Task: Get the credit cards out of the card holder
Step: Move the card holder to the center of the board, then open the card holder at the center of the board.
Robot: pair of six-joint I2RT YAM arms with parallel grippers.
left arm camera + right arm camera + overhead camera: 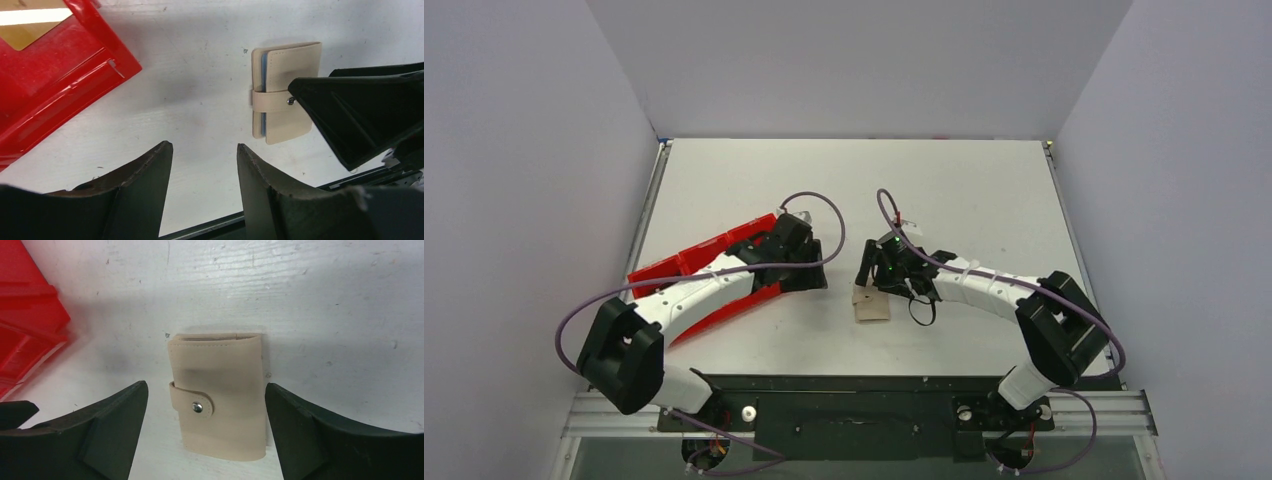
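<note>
The card holder (pixel 871 303) is a closed beige leather-like case with a strap and a metal snap, lying flat on the white table. It also shows in the right wrist view (pixel 225 370) and the left wrist view (pixel 292 60). Pale blue card edges (pixel 262 65) show at its side. My right gripper (pixel 206 386) is open, its jaws spread to either side of the holder just above it, also seen from the top (pixel 871 272). My left gripper (pixel 205 147) is open and empty, left of the holder (pixel 816 272). A tan card (pixel 20 35) lies in the red tray.
A red three-compartment tray (pixel 679 262) lies at the left, partly under the left arm; it also shows in the left wrist view (pixel 65 80) and the right wrist view (pixel 25 315). The black base rail (pixel 854 400) runs along the near edge.
</note>
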